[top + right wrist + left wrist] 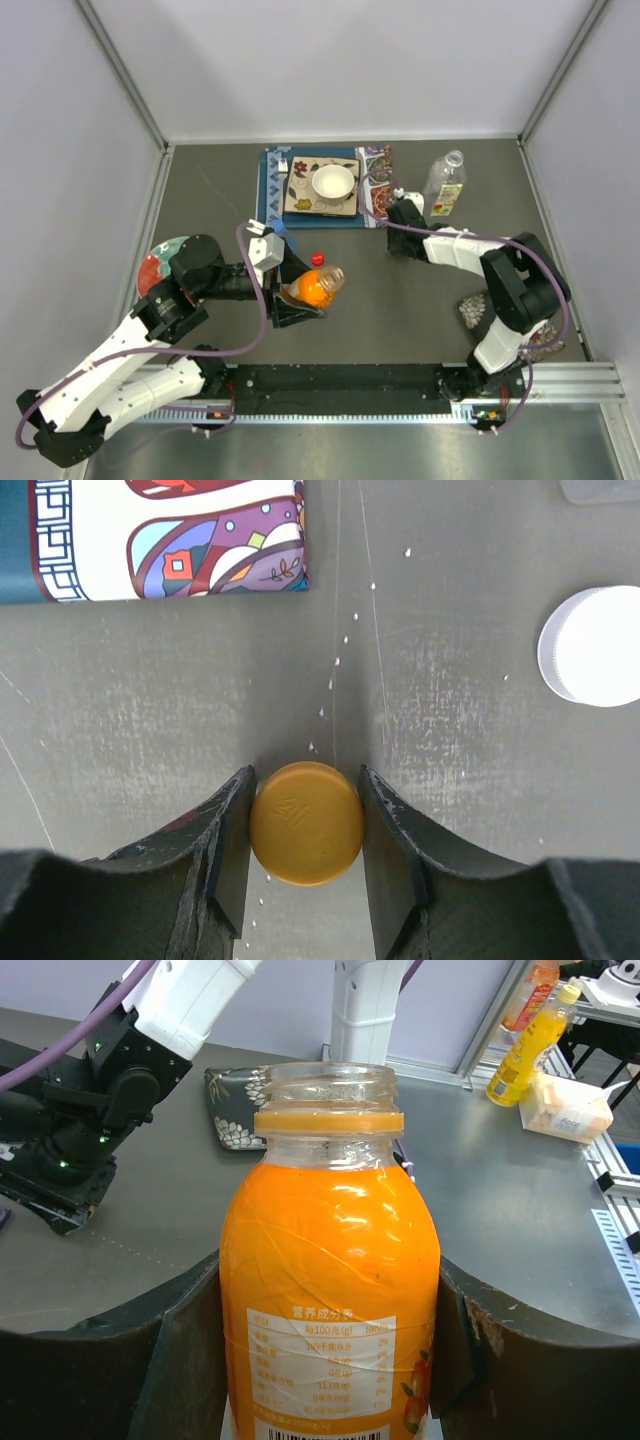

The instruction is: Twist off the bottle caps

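Dark grey surface (pixel 400 330), top view.

Left arm (pixel 120 370): base at 7 o'clock, folded elbow near 9, forearm running toward 3 and ending near centre. Left jaws pinch the body of the orange juice bottle (pixel 315 285), one pad on each side of the label. The bottle leans with its neck toward 2 o'clock. The neck is open with no cap; an orange ring sits under the thread.

Right arm (pixel 510 290): base at 5 o'clock, elbow up at 3, forearm stretched toward 10, wrist pointing down just beside the mat's right edge.

Patterned mat (pixel 270 200) at 12 o'clock carries a square plate (pixel 300 195) with a white bowl (pixel 333 182) on it. A clear bottle (pixel 445 182) stands at 1 o'clock, uncapped.

Red cap (pixel 317 258) lies on the surface at 12 o'clock of the juice bottle, just apart from it.

Right jaws are opening around the orange cap (pixel 305 822), flat face up; cannot tell whether it touches the surface. White cap (pixel 595 645) lies on the surface at 2 o'clock of it, well apart.
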You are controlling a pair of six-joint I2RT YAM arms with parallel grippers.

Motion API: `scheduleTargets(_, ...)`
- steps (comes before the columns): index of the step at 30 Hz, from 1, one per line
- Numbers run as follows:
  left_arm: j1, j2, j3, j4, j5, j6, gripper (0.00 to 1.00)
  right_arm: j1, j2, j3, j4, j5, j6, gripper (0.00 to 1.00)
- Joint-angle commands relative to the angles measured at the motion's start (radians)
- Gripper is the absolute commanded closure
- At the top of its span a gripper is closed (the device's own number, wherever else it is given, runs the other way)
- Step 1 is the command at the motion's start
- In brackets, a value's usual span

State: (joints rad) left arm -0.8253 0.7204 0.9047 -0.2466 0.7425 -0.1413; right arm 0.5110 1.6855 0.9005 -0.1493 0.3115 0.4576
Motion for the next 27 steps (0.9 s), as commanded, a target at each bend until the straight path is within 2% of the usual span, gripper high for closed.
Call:
scheduleTargets(1,0.003,-0.001,-0.007,0.030,-0.009,0.017,0.62,-0.028,0.040,0.041,0.007,-0.037,0.013,0.51)
scheduleTargets(4,0.003,0.001,-0.007,0.029,-0.011,0.017,0.62,-0.026,0.045,0.046,0.001,-0.040,0.015,0.42)
scheduleTargets(11,0.003,0.008,-0.007,0.027,-0.014,0.014,0.61,-0.028,0.007,0.041,-0.009,-0.035,0.026,0.37)
scheduleTargets(16,0.003,0.017,-0.010,0.029,-0.020,0.014,0.61,-0.019,-0.221,0.121,-0.087,-0.066,0.038,0.33)
scheduleTargets(20,0.002,0.033,-0.009,0.041,-0.022,0.006,0.59,0.029,-0.355,0.293,-0.202,-0.061,0.016,0.30)
scheduleTargets(23,0.002,0.050,-0.007,0.047,-0.026,0.003,0.59,0.098,-0.479,0.363,-0.182,-0.136,-0.028,0.30)
scheduleTargets(25,0.002,0.060,-0.006,0.055,-0.043,0.002,0.59,0.155,-0.544,0.344,-0.129,-0.263,-0.060,0.29)
scheduleTargets(26,0.002,0.065,-0.006,0.055,-0.054,0.002,0.59,0.158,-0.611,0.324,-0.039,-0.340,-0.051,0.27)
scheduleTargets(27,0.002,0.070,-0.004,0.058,-0.063,-0.001,0.59,0.158,-0.638,0.280,0.003,-0.471,0.017,0.24)
